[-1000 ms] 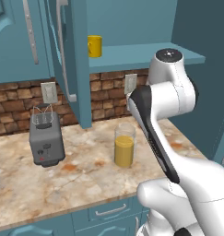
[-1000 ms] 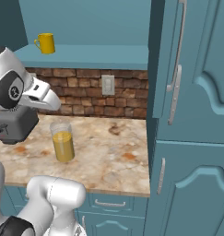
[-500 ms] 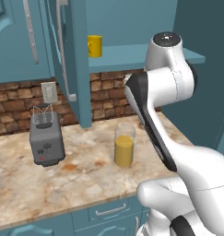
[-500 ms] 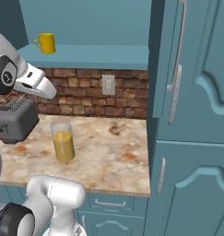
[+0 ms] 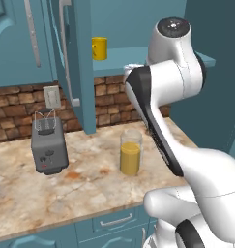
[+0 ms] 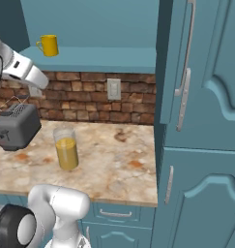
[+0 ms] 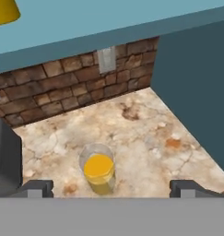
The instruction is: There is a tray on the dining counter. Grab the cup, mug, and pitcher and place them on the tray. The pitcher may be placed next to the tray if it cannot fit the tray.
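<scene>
Since a second ago your arm has swung upward: the big white joint that sat level with the shelf edge now rides higher, and in the right base view the arm that covered the toaster point(image 6: 16, 128) has lifted off it. Nothing on the counter has shifted.

You are looking at the brick-backed kitchen counter point(image 5: 90, 193). The pitcher point(image 5: 130, 152) stands upright on the stone top, holding orange-yellow liquid, roughly midway between the back wall and the front edge. In the left base view it sits just left of your arm's dark forearm panel. The grey toaster stands well apart from it, toward the left end and closer to the brick wall.

The mug point(image 5: 99, 48) sits upright on the teal shelf point(image 6: 104, 57) above the counter, near the shelf's left end beside the tall cabinet point(image 5: 73, 63); its handle shows in the right base view.

Your gripper point(image 7: 111, 188) hangs above the counter with its jaws spread wide and nothing between them. In the hand view the pitcher stands roughly midway between the fingertips, well below the tips, untouched. A wall outlet point(image 7: 106, 60) shows on the brick behind it.
</scene>
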Available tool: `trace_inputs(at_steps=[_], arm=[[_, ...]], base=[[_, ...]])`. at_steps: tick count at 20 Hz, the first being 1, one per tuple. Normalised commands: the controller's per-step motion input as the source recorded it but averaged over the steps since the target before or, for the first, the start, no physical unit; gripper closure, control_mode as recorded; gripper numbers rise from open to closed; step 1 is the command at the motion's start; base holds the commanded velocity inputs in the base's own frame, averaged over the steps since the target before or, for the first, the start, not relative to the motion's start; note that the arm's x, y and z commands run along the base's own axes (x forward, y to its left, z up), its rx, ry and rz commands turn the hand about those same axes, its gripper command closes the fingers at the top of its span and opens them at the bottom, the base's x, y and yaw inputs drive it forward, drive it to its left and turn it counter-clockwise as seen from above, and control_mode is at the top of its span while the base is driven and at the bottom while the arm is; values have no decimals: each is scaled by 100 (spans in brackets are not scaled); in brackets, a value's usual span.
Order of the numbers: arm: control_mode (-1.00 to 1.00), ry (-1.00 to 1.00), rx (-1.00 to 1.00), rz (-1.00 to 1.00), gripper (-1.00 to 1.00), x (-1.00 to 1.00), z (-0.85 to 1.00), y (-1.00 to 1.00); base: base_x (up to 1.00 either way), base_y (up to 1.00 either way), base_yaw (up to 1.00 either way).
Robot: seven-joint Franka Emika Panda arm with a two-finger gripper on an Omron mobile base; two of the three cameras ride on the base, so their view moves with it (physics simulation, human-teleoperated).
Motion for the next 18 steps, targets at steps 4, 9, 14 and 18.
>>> trace_inputs(at_steps=[4, 9, 14, 18], arm=[[-100, -9, 0, 4, -100, 37, 37, 34], [-100, 0, 0, 6, -100, 64, 25, 29], [-100, 0, 0, 5, -100, 66, 11, 31], [-100, 0, 0, 2, -100, 66, 2, 38]], base=[[0, 0, 0], [0, 0, 0], [0, 0, 0], [0, 0, 0]])
